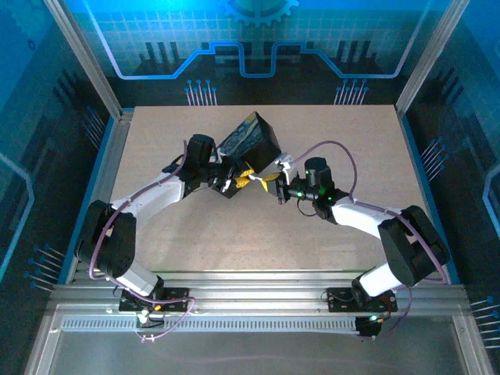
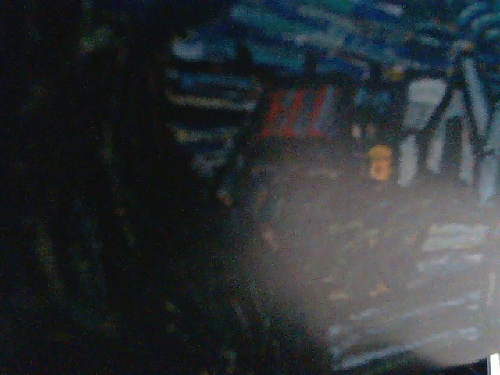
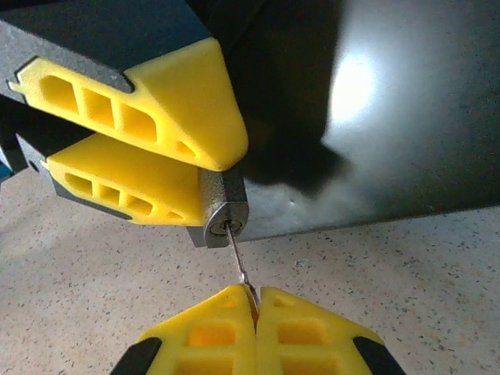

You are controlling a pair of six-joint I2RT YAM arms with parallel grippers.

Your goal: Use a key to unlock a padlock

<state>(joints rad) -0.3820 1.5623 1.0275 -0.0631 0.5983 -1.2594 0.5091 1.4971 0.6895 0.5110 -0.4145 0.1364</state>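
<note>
Right pincer [image 3: 254,299]: fingers pressed together, pinching the head of the key [image 3: 237,254]. Only the thin shaft shows above my fingertips.

Left pincer [image 3: 215,178]: narrow, clamped on the padlock [image 3: 221,209]. One yellow finger lies above the body and one below, and the keyhole end pokes out toward my right hand.

Position: the padlock is held well above the table [image 3: 94,297], tight against the lower edge of the dark tin [image 3: 391,117]. The shackle is hidden behind my left fingers and the tin, so I cannot tell whether it is open or latched, or hooked to anything.

Progress, as I judge it:
- Key picked up: done.
- Padlock steadied: done.
- Key tip at the keyhole: done. The tip meets the slot, and the shaft runs at a slight slant from my fingertips up to the lock face.
- How deep the key sits: cannot tell. Most of the shaft is outside the lock, so I judge it barely in.

Left to do: push the key fully home, turn it, and free the shackle.

Left wrist view is dark and blurred; nothing useful to note there.
</note>
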